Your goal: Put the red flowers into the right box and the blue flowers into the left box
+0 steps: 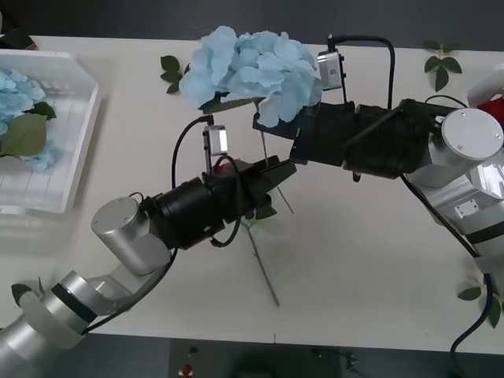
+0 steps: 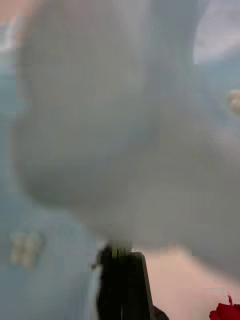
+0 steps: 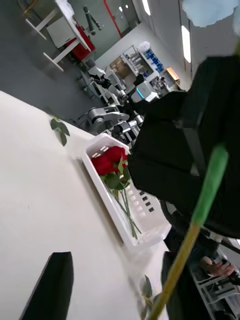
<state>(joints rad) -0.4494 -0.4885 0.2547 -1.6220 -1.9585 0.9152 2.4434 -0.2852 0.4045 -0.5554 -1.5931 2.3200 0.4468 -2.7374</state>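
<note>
A big pale blue flower (image 1: 252, 67) is held up over the table's far middle, with my right gripper (image 1: 264, 122) shut on its stem just under the cluster. In the right wrist view the black fingertips (image 2: 120, 257) pinch the green stem beneath blurred blue petals. My left gripper (image 1: 279, 169) stands open below it, and the blue flower's stem (image 3: 202, 205) runs beside one finger. A red rose (image 1: 228, 167) lies partly hidden under the left gripper. The left box (image 1: 87, 134) holds blue flowers (image 1: 16, 98). The right box (image 3: 107, 200) holds red roses (image 3: 107, 161).
A thin stem lies on the table below the grippers. Loose green leaf sprigs lie at the far middle (image 1: 171, 71), the far right (image 1: 441, 67) and the near right edge (image 1: 480, 291). Both black forearms cross over the table's middle.
</note>
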